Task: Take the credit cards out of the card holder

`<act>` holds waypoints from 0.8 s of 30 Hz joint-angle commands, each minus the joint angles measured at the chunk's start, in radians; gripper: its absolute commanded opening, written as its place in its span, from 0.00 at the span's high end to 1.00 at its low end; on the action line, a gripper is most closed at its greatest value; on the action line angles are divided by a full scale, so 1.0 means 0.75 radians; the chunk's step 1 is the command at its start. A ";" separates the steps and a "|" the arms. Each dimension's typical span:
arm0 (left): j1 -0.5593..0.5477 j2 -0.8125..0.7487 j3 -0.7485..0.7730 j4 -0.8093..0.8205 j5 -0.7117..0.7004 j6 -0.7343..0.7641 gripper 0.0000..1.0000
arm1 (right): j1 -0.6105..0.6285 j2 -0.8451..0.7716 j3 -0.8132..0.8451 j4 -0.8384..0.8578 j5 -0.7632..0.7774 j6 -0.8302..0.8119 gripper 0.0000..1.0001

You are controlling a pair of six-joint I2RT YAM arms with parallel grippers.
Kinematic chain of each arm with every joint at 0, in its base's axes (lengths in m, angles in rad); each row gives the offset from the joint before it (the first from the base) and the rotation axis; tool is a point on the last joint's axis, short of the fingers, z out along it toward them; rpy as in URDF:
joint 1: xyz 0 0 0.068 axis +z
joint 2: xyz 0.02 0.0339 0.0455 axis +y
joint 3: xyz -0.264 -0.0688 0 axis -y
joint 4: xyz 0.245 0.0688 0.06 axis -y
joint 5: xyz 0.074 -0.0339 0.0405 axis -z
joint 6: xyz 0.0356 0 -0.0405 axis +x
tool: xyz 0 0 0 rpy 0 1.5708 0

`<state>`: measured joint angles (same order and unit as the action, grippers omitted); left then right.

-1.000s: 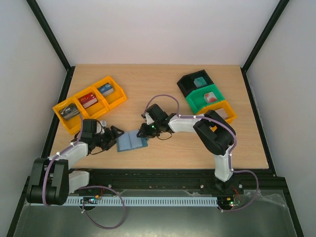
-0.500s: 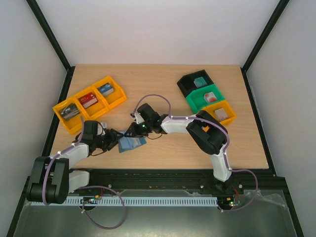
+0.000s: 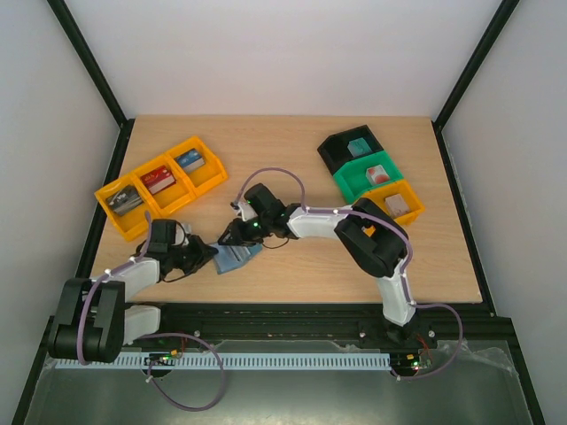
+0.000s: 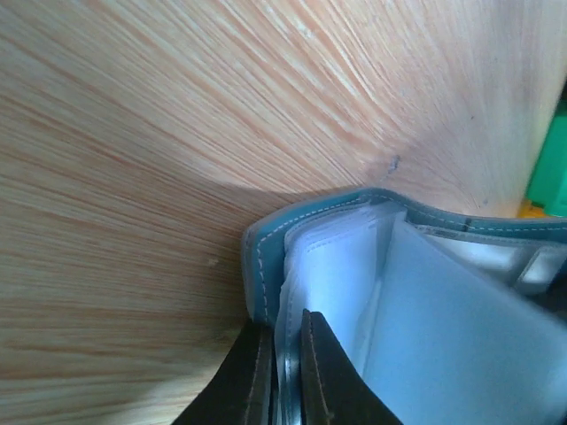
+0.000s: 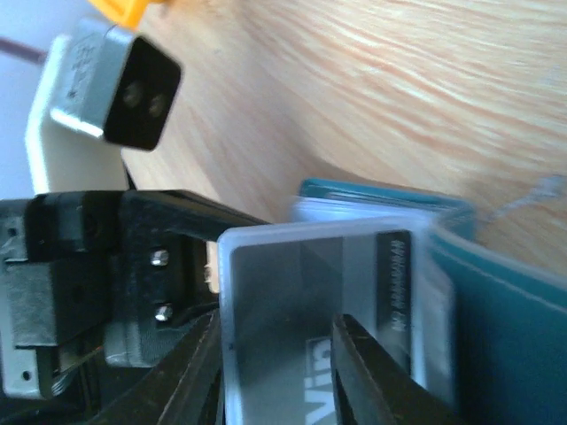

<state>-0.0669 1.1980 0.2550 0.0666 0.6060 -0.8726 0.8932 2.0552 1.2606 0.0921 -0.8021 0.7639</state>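
The blue-teal card holder lies open on the wood, near the front edge left of centre. My left gripper is shut on the holder's left flap; in the left wrist view its gripper pinches the stitched teal cover and a pale inner pocket. My right gripper reaches in from the right. In the right wrist view that gripper stands open, its fingers apart over a grey credit card in a clear sleeve. The teal holder cover shows at the right.
A row of orange trays with cards stands at the back left. Black, green and orange trays stand at the back right. The table's front edge runs close in front of the holder.
My left gripper has closed on the holder's left flap. The right gripper has moved left onto the holder and its jaws have widened. The holder has shifted slightly.
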 commanded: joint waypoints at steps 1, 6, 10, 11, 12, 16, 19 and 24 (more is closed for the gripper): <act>-0.005 0.000 -0.024 -0.004 0.057 0.000 0.98 | 0.046 -0.065 0.064 -0.028 -0.056 -0.079 0.65; 0.007 -0.014 -0.027 0.001 0.048 0.009 0.98 | 0.048 -0.116 0.108 -0.146 -0.002 -0.197 0.61; 0.009 -0.022 -0.027 -0.010 0.035 0.022 0.98 | 0.048 -0.132 0.207 -0.394 0.186 -0.350 0.60; 0.009 -0.022 -0.029 -0.011 0.035 0.024 0.98 | 0.047 -0.142 0.231 -0.444 0.225 -0.381 0.60; 0.009 -0.022 -0.028 -0.008 0.034 0.027 0.98 | 0.048 -0.154 0.251 -0.488 0.271 -0.410 0.59; 0.009 -0.026 -0.027 -0.018 0.003 0.048 0.98 | 0.045 -0.188 0.304 -0.641 0.509 -0.495 0.52; 0.008 -0.030 -0.025 -0.015 0.007 0.049 0.98 | 0.044 -0.177 0.356 -0.777 0.681 -0.525 0.42; 0.009 -0.033 -0.026 -0.016 0.008 0.049 0.98 | 0.049 -0.202 0.342 -0.844 0.830 -0.520 0.27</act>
<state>-0.0666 1.1847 0.2474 0.0826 0.6235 -0.8520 0.9287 1.9434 1.5105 -0.4225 -0.3347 0.4019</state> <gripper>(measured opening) 0.063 0.694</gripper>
